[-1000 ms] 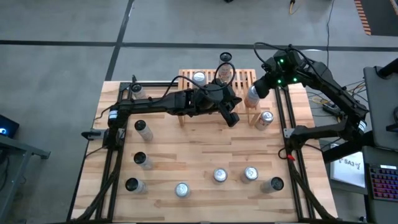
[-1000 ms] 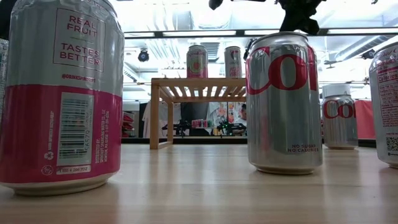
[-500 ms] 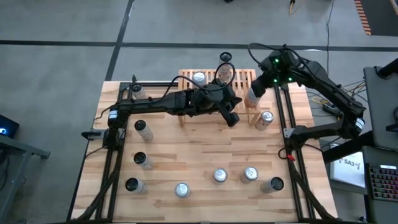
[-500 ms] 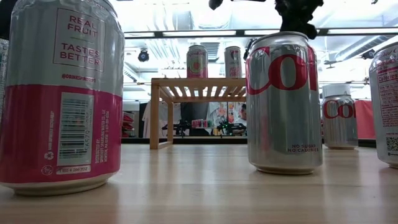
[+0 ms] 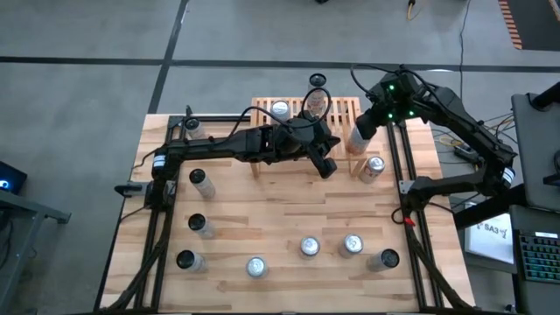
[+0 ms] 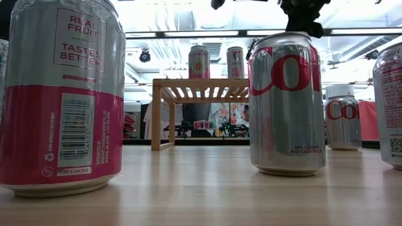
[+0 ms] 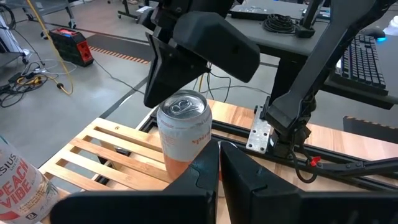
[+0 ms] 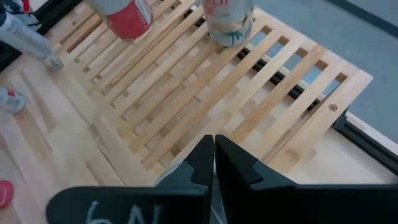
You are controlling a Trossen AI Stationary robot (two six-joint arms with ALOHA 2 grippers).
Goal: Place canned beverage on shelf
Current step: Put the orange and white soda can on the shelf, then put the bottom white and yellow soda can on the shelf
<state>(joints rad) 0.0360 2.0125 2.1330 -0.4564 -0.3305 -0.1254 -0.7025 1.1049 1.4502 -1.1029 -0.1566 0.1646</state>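
From above, the shelf (image 5: 306, 109) sits at the table's far edge with two cans on its slats; a third, peach-toned can (image 5: 357, 138) stands at its right end under the right gripper (image 5: 360, 136). The left gripper (image 5: 328, 166) hovers in front of the shelf, fingers together and empty. More cans stand scattered over the wooden table (image 5: 262, 219). The low view shows a pink-banded can (image 6: 61, 94) and a silver cola can (image 6: 287, 103) up close, with the shelf beyond. The left wrist view shows the peach can upright at the slats' end. The right wrist view looks down on the slats.
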